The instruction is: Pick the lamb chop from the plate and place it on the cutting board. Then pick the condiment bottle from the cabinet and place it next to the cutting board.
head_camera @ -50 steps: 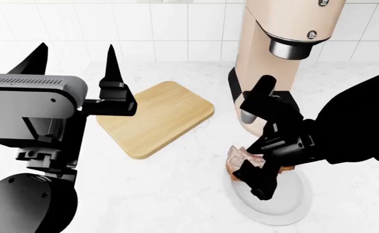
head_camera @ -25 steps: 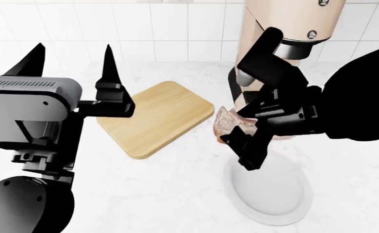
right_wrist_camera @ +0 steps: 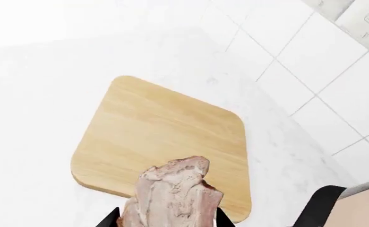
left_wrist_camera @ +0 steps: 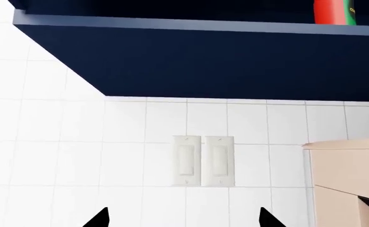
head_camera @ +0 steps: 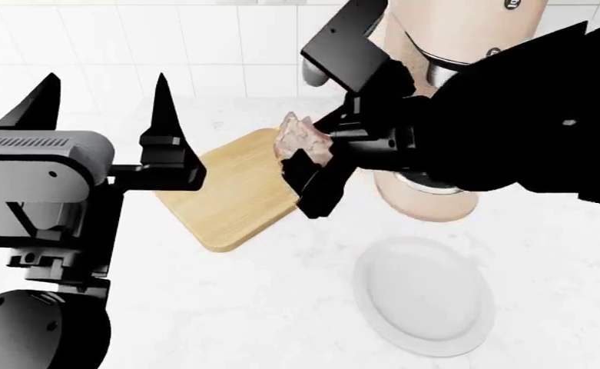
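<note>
The right gripper [head_camera: 310, 157] holds the lamb chop [head_camera: 302, 138], jaws clamped on it, above the cutting board [head_camera: 240, 188] near its right edge. The plate [head_camera: 424, 304] sits bare on the white bench [head_camera: 259, 307]. The left gripper [head_camera: 105, 96] hovers, jaws apart. The condiment bottle [left_wrist_camera: 333, 11] stands in the cabinet [left_wrist_camera: 222, 56].

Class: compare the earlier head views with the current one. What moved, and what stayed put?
The right gripper lifted the lamb chop off the plate and carried it left, over the cutting board. The open left gripper shifted slightly left. Plate and board stayed put.
</note>
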### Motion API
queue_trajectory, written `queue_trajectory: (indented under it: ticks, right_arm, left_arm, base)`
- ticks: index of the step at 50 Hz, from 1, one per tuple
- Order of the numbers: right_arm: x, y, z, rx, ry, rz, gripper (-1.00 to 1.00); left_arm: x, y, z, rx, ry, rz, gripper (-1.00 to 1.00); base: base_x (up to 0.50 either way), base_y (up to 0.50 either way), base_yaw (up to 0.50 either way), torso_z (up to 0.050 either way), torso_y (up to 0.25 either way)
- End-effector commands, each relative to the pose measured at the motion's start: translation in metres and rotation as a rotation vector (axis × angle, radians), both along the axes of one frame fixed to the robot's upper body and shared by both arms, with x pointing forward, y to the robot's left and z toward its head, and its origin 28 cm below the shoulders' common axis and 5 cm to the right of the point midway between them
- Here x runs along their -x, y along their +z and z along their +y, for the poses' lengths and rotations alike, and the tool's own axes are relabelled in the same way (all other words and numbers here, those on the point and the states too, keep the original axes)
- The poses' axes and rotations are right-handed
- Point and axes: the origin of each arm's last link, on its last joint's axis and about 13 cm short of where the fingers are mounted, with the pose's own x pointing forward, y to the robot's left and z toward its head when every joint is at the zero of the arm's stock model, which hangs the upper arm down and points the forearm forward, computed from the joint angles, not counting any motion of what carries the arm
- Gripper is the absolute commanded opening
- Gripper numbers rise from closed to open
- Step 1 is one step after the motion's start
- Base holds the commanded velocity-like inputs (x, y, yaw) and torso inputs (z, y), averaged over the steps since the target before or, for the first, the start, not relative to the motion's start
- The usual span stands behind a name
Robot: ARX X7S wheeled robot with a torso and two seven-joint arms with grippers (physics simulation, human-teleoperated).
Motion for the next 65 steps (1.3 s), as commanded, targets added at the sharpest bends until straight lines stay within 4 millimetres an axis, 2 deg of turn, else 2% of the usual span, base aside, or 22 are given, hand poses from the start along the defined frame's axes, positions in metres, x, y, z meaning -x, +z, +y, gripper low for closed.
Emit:
queue_trajectory:
  ticks: [1,7,14,30,45,58,65]
  right_arm:
    - [-0.020,-0.004,0.036,-0.053,-0.095,-0.059,-1.00]
    - [-0.037,-0.013,0.052,-0.098,-0.162,-0.021,-1.00]
    - [-0.059,-0.025,0.061,-0.141,-0.248,0.020,-1.00]
    - [-0.085,-0.051,0.074,-0.193,-0.322,0.074,-1.00]
    - [-0.091,-0.056,0.090,-0.190,-0.283,0.089,-1.00]
    - [-0.091,-0.082,0.090,-0.175,-0.286,0.143,-1.00]
    - [-0.090,-0.085,0.092,-0.196,-0.287,0.150,-1.00]
  left_arm:
    - [0.002,-0.001,0.001,0.014,0.004,-0.001,1.00]
    - [0.004,-0.001,0.003,0.020,0.008,-0.003,1.00]
    - [0.006,-0.001,0.005,0.026,0.013,-0.006,1.00]
    - [0.013,0.001,0.010,0.035,0.020,-0.007,1.00]
    - [0.017,0.001,0.013,0.042,0.013,-0.001,1.00]
    - [0.019,0.000,0.013,0.045,0.006,0.005,1.00]
    - [0.018,0.000,0.014,0.047,0.005,0.008,1.00]
  base:
    - [0.00,0.00,0.00,0.000,0.000]
    - [0.00,0.00,0.00,0.000,0.000]
    - [0.00,0.00,0.00,0.000,0.000]
    - [0.00,0.00,0.00,0.000,0.001]
    - [0.00,0.00,0.00,0.000,0.001]
    - [0.00,0.00,0.00,0.001,0.001]
    - [0.00,0.00,0.00,0.000,0.000]
